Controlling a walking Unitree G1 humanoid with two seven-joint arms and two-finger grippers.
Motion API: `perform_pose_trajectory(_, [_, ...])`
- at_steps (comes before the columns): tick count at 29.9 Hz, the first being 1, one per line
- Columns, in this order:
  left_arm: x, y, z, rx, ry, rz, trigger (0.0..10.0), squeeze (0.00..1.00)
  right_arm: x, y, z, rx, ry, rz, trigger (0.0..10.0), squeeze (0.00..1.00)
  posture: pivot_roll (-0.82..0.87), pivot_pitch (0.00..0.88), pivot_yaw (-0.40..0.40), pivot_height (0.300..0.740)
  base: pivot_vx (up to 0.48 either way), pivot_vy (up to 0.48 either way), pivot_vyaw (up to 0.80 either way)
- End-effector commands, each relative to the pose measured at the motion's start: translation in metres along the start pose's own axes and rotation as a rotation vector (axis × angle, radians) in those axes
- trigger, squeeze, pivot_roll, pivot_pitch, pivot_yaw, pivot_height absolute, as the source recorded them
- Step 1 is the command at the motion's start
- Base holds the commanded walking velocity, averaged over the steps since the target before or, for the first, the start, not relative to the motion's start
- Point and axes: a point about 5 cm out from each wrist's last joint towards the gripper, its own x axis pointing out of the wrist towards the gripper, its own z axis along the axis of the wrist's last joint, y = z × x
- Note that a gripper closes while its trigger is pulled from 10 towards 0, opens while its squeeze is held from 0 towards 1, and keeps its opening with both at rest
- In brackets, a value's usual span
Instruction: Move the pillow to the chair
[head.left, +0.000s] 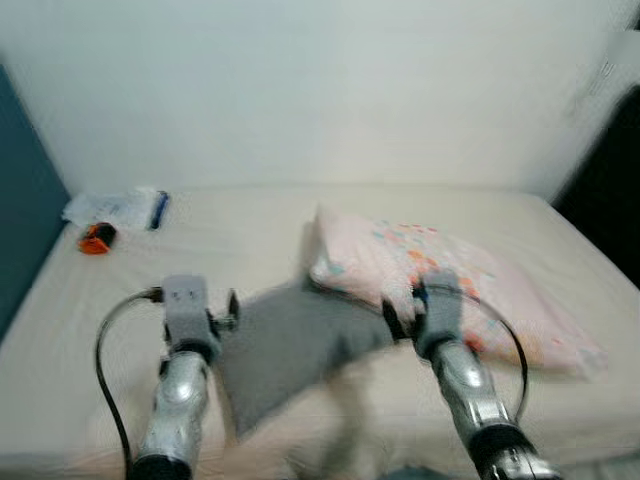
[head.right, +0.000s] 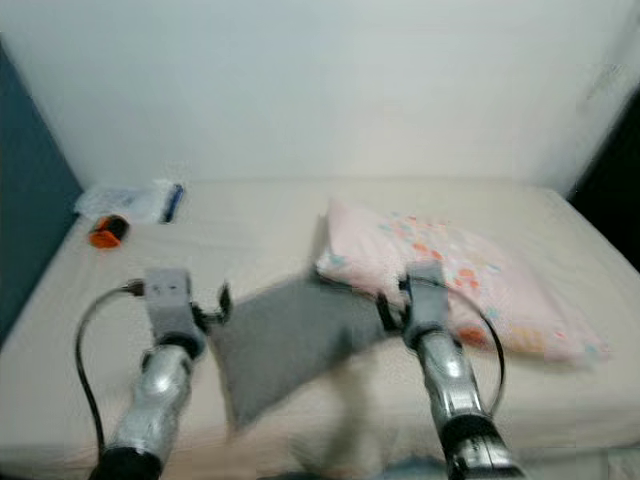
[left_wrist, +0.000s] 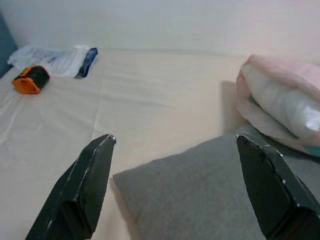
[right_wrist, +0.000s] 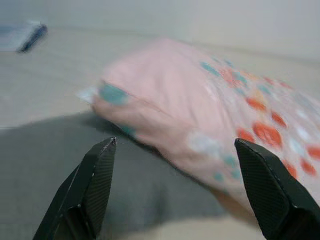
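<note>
Left wrist view looks along the left tool (left_wrist: 175, 187), whose two black fingers (left_wrist: 82, 187) stand wide apart with nothing between them; beyond their tips lies the far left corner of a grey pillow (left_wrist: 200, 200) on the cream bed (left_wrist: 150, 100). Right wrist view shows the right tool (right_wrist: 175, 187) spread just as wide and empty, its fingers (right_wrist: 87, 187) framing the seam where the grey pillow passes under a pink patterned pillow (right_wrist: 210, 115). From the head cameras, both silver arms reach forward over the bed's near edge, the left tool at about 8 o'clock of the grey pillow's edge and the right tool at about 3 o'clock of it, close to the pink pillow's near side; neither touches the fabric. The pink pillow lies at about 2 o'clock from the grey one, overlapping its far right corner. Well apart, toward 10 o'clock near the wall, sit a small orange and black object (head.left: 97, 238) and a clear plastic packet (head.left: 120, 208) with a blue item beside it.
</note>
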Motion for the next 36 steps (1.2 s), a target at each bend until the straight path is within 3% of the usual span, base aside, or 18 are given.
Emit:
perform_pose_trajectory(1, [-0.003,0.002,-0.007,0.001,0.031,0.001,10.0,0.00,-0.003,-0.003,-0.006,0.000,0.022,-0.009,10.0,0.00,-0.04,0.000,-0.095,0.740,0.000,0.000,0.00])
perform_pose_trajectory(23, [-0.001,-0.001,-0.008,0.034,0.056,-0.043,10.0,0.00,-0.005,-0.004,-0.011,0.047,0.040,-0.052,10.0,0.00,-0.04,0.000,-0.091,0.740,0.000,0.000,0.00])
perform_pose_trajectory(27, [0.000,-0.004,-0.012,0.059,0.091,-0.063,10.0,0.00,-0.006,-0.004,-0.013,0.054,0.050,-0.058,10.0,0.00,-0.04,0.000,-0.085,0.740,0.000,-0.480,0.00])
perform_pose_trajectory(36, [0.000,-0.010,-0.015,0.070,0.114,-0.109,10.0,0.00,-0.005,-0.001,-0.013,0.060,0.062,-0.047,10.0,0.00,-0.04,0.000,-0.082,0.740,0.000,0.000,0.00])
